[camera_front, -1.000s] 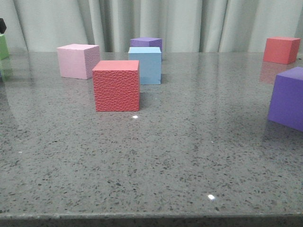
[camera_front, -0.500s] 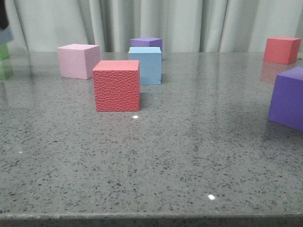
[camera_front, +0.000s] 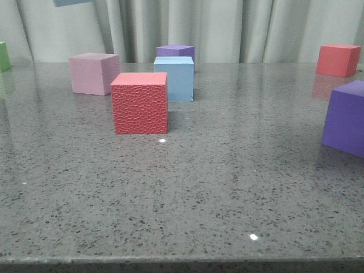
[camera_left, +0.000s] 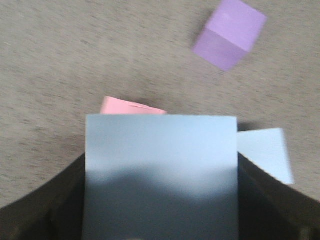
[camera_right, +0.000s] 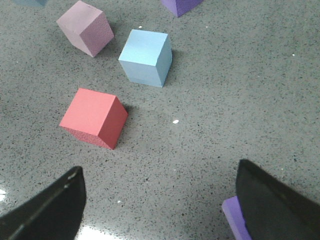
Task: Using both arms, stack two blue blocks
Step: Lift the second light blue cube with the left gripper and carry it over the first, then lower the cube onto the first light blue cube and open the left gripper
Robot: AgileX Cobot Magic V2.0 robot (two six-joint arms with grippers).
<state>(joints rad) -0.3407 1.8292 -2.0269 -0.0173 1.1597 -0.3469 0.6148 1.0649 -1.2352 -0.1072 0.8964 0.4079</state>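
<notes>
Sky-blue foam, two cubes. We log the first, the held blue block (camera_left: 161, 175), clamped between the dark fingers (camera_left: 47, 205) of the left gripper (camera_left: 160, 235); it fills the lower middle of the left wrist view, and in the front view only its lower edge shows at the top of frame, high above the table (camera_front: 227, 187). The second, the resting blue block (camera_front: 174, 78), sits on the table just behind the red cube (camera_front: 140, 103), with the pink cube (camera_front: 94, 73) to its left and a purple cube (camera_front: 176, 52) behind it.

Right gripper (camera_right: 160, 200): spread wide, holding nothing, hanging above the table with the resting block well ahead of it and a second purple cube (camera_right: 237, 217) close by one finger.

Position: seen from the left wrist, the resting block peeks out beside and below the held one, so the two are not yet lined up.

Risk, in our judgement: lowering while offset would land the held block on an edge and tip it, or nudge the red cube crowding the target.
</notes>
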